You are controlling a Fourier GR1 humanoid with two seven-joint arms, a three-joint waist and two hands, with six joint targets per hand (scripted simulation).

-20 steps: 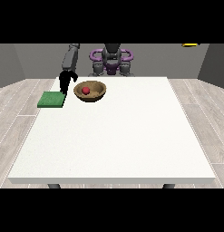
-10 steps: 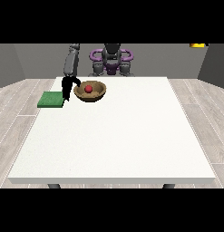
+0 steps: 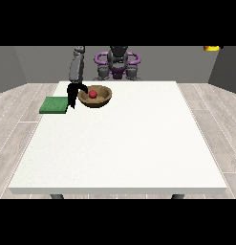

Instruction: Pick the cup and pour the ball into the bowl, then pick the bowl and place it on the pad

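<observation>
A brown bowl (image 3: 95,97) stands at the table's far left, with a red ball (image 3: 92,94) inside it. Just left of the bowl, a green pad (image 3: 54,105) lies flat at the table's edge. The hand at the view's left (image 3: 71,95) hangs between pad and bowl. Its fingers point straight down to the table, and its thumb arches over towards the bowl's near rim. I see nothing held in it. The yellow cup shows in part at the top right corner. The other hand is out of sight.
The white table (image 3: 124,143) stretches wide towards the camera. The robot's torso with a purple ring (image 3: 118,61) stands behind the far edge. The yellow cup (image 3: 211,48) hangs at the top right corner.
The hand at the view's left has come down beside the bowl's left rim, its fingers now near the table. Bowl and pad have not moved; the ball has rolled slightly right within the bowl.
</observation>
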